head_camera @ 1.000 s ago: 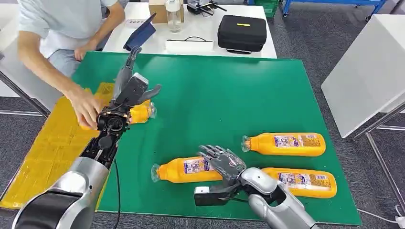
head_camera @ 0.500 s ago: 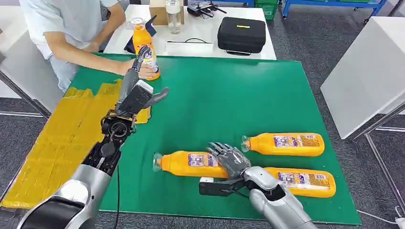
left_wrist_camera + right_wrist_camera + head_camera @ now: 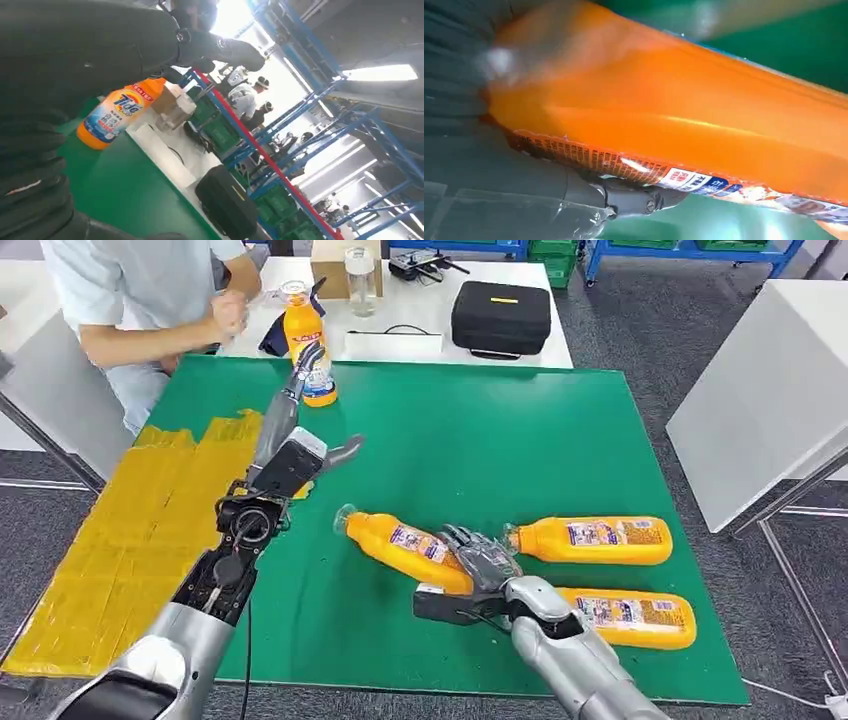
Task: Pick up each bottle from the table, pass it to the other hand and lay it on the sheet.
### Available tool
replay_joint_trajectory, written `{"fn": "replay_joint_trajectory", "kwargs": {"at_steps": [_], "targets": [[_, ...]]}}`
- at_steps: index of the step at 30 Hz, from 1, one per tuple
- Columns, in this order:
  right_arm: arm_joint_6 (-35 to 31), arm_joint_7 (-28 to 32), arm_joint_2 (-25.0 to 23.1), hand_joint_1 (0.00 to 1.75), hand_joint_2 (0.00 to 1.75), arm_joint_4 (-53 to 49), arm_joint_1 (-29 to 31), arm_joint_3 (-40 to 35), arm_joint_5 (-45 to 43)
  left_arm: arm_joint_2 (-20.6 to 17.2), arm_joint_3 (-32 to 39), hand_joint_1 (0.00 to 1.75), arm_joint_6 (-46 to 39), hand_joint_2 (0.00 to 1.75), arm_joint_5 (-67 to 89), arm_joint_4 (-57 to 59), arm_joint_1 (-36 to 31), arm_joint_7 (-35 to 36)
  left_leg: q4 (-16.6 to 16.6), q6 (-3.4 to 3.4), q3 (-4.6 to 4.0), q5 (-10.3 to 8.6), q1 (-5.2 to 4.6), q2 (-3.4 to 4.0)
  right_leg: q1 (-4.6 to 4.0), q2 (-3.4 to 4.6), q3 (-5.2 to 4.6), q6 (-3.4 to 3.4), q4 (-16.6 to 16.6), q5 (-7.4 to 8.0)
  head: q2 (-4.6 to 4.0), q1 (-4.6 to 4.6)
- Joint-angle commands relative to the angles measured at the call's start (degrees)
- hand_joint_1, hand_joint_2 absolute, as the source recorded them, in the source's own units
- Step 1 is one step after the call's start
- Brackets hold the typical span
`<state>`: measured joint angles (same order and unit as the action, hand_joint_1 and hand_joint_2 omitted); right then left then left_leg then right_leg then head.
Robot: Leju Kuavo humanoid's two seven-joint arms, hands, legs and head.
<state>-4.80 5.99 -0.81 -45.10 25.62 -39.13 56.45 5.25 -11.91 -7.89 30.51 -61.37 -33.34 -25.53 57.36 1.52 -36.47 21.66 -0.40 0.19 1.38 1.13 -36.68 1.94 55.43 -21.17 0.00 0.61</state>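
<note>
While right hand [image 3: 483,562] fingers [image 3: 634,197] wrap tilted bottle [image 3: 405,549], left hand [image 3: 295,445] fingers spread, upright bottle [image 3: 117,111] beyond.

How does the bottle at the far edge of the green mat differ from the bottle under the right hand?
The far bottle stands upright; the near bottle is tilted, cap end toward the yellow sheet. No hand touches the far bottle; the right hand grips the near bottle. Both are orange with a clear cap.

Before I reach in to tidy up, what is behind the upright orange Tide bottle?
Behind the upright Tide bottle stands a white table with a dark blue folder; the bottle covers part of it, and what lies there cannot be seen.
</note>
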Motion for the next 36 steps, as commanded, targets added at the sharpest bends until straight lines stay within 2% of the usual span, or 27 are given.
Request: {"fn": "replay_joint_trajectory", "kwargs": {"at_steps": [1, 4, 7, 14, 16, 18, 21, 22, 24, 26, 30, 33, 36], "targets": [[-1.83, -1.37, -3.93, 1.52, 1.75, 14.02, -1.14, 3.28, 1.45, -0.56, -4.25, 0.0, -0.3, 1.75, -0.02, -7.63, 3.21, 0.72, -0.05, -0.09, 0.11, -0.01, 0.08, -0.11, -0.09, -0.15, 0.14, -0.11, -0.09, -0.01, 0.0, 0.0], [-2.99, -0.09, -4.07, 1.57, 1.75, 14.35, -1.1, 5.04, 1.64, -1.2, -5.35, 0.0, -0.09, 1.75, -0.39, -10.24, 4.67, 1.0, -0.04, -0.11, 0.19, 0.02, 0.11, -0.16, -0.13, -0.23, 0.09, -0.15, -0.11, -0.02, 0.0, 0.0], [-4.65, 0.38, -4.47, 1.75, 1.75, 13.63, -1.35, 7.07, 1.05, -1.09, -5.7, 0.0, -0.1, 1.75, -0.57, -10.52, 5.2, 1.12, -0.09, -0.02, 0.29, 0.09, 0.12, -0.21, -0.15, -0.32, -0.16, -0.2, -0.16, -0.01, 0.0, 0.0], [-6.6, 0.63, -4.92, 1.75, 1.75, 12.25, -1.72, 8.87, 0.34, -0.98, -5.61, 0.0, -0.13, 1.75, -1.16, -10.23, 5.62, 1.06, -0.09, 0.06, 0.39, 0.17, 0.08, -0.13, -0.1, -0.22, -0.1, -0.14, -0.13, -0.07, 0.0, 0.0], [-11.11, 1.91, -5.22, 1.75, 1.75, 9.17, -2.9, 11.97, -1.67, -0.88, -5.52, 0.0, 0.22, 1.75, -2.05, -10.5, 6.03, 0.51, -0.15, 0.0, 0.34, 0.15, 0.11, -0.14, -0.14, -0.24, 0.41, -0.19, -0.22, -0.04, 0.0, 0.0], [-15.62, 4.27, -5.41, 1.75, 1.75, 2.89, -4.79, 15.99, -4.44, -0.97, -5.78, 0.0, 0.93, 1.75, -3.34, -11.8, 6.99, 0.45, -0.09, -0.14, 0.34, 0.05, 0.11, -0.18, -0.14, -0.27, 0.43, -0.19, -0.15, -0.06, 0.0, 0.0], [-19.57, 8.88, -6.07, 1.75, 1.75, -8.96, -8.17, 21.12, -10.32, -1.45, -6.78, 0.0, 1.68, 1.75, -5.17, -14.01, 8.63, 1.25, -0.03, -0.14, 0.26, 0.06, 0.09, -0.17, -0.12, -0.27, 0.34, -0.2, -0.07, -0.09, 0.0, 0.0], [-21.51, 13.63, -6.66, 1.75, 1.75, -12.9, -9.12, 23.28, -15.89, -1.7, -7.38, 0.0, 2.01, 1.75, -6.12, -14.75, 9.34, 1.61, -0.01, -0.05, 0.25, 0.05, 0.01, -0.1, -0.03, -0.13, 0.32, -0.1, -0.02, -0.06, 0.0, 0.02], [-23.15, 18.38, -6.62, 1.75, 1.75, -15.7, -9.26, 24.48, -21.65, -1.87, -8.56, 0.0, 2.47, 1.75, -7.37, -15.24, 10.09, 1.63, 0.06, -0.12, 0.06, 0.12, 0.08, -0.24, -0.1, -0.26, 0.21, -0.21, 0.02, -0.13, 0.0, 0.0], [-23.66, 20.13, -6.37, 1.75, 1.75, -16.47, -8.93, 24.87, -24.5, -1.83, -9.69, 0.0, 2.72, 1.75, -7.79, -15.34, 10.59, 1.63, 0.04, 0.14, -0.25, -0.1, -0.01, -0.21, 0.01, -0.21, -0.05, 0.05, 0.06, 0.06, 0.0, 0.0], [-25.05, 28.38, -6.43, 1.75, 1.75, -18.75, -9.04, 25.78, -38.16, -2.84, -12.24, 0.0, 8.67, 1.75, -15.39, -16.32, 11.51, 2.75, 0.02, 0.14, -0.68, -0.15, -0.01, -0.32, 0.01, -0.33, -0.45, 0.02, 0.02, 0.12, 0.0, 0.0], [-23.06, 29.91, -6.44, 1.75, 1.75, -19.52, -8.79, 26.07, -45.05, -3.05, -12.58, 0.0, 11.03, 1.75, -19.35, -15.47, 11.57, 5.27, 0.05, 0.11, -0.67, -0.09, 0.01, -0.29, 0.0, -0.3, -0.4, 0.01, 0.05, 0.05, 0.0, 0.02], [-22.7, 31.24, -6.41, 1.75, 1.75, -18.83, -8.36, 24.94, -47.5, -2.71, -12.14, 0.0, 14.1, 1.75, -24.05, -12.07, 10.71, 8.68, 0.09, 0.06, -0.68, -0.01, 0.03, -0.23, -0.02, -0.26, -0.43, -0.01, 0.08, 0.0, 0.0, 0.0]]}}
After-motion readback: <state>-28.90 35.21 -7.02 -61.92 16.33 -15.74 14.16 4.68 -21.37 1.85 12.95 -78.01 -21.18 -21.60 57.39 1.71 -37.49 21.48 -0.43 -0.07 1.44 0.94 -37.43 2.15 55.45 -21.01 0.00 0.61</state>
